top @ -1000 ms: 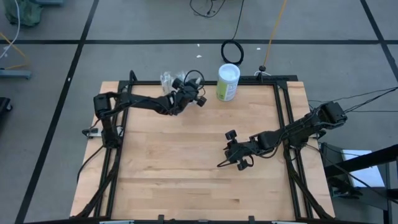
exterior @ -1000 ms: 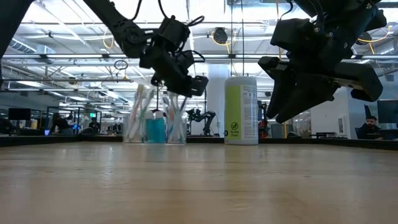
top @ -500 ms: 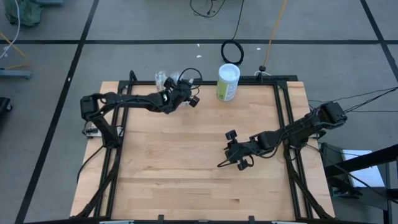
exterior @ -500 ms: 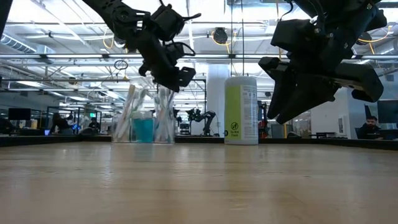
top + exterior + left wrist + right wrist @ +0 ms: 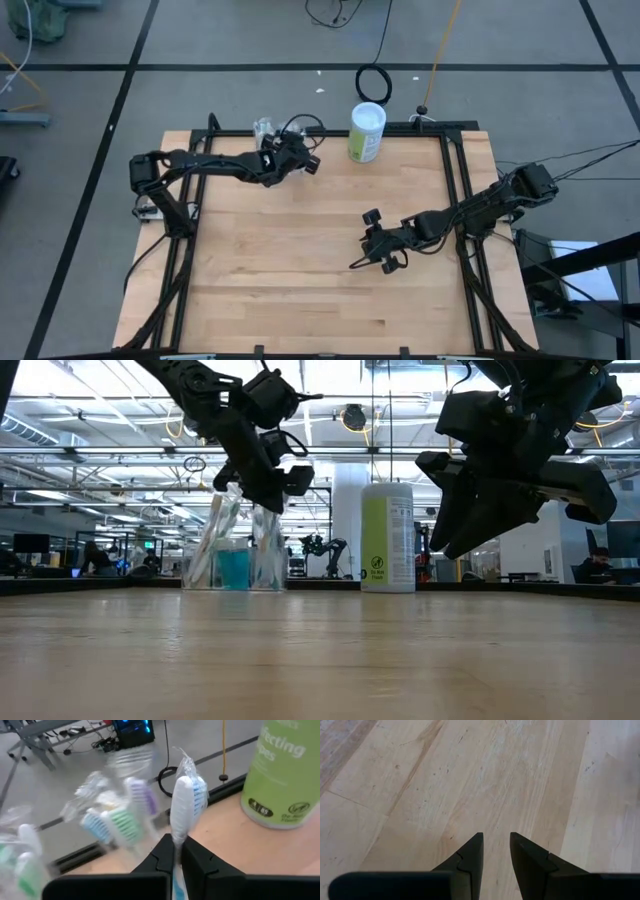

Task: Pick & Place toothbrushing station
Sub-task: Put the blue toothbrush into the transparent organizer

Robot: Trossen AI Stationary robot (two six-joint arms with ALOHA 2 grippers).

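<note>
The clear holder (image 5: 264, 127) with pastel toothbrushes and a blue tube (image 5: 230, 568) stands on the table's far edge, left of centre. My left gripper (image 5: 282, 143) is at the holder's right side, level with the brush tops (image 5: 262, 498), shut on a white toothbrush with blue bristles in a clear wrapper (image 5: 183, 805). The other brushes (image 5: 122, 817) stand left of it, blurred. My right gripper (image 5: 372, 250) hangs open and empty above the table right of centre (image 5: 496, 851). My left gripper pinches the toothbrush's neck (image 5: 177, 841) just under the head, between its two fingers. The fingers point toward the table's far edge, and the head sticks out past the fingertips. The handle runs back between the fingers; its lower end is hidden by the gripper.
A tall white-and-green canister (image 5: 366, 132) stands on the far edge to the right of the holder, and it also shows in the low view (image 5: 388, 538). The wooden tabletop (image 5: 300, 260) stretches between the arms. A black frame rail (image 5: 455, 180) runs along the right side.
My left gripper has gone a little to the left, closing. The holder with its brushes has slid a little along the far edge toward the left. My right arm has kept still.
</note>
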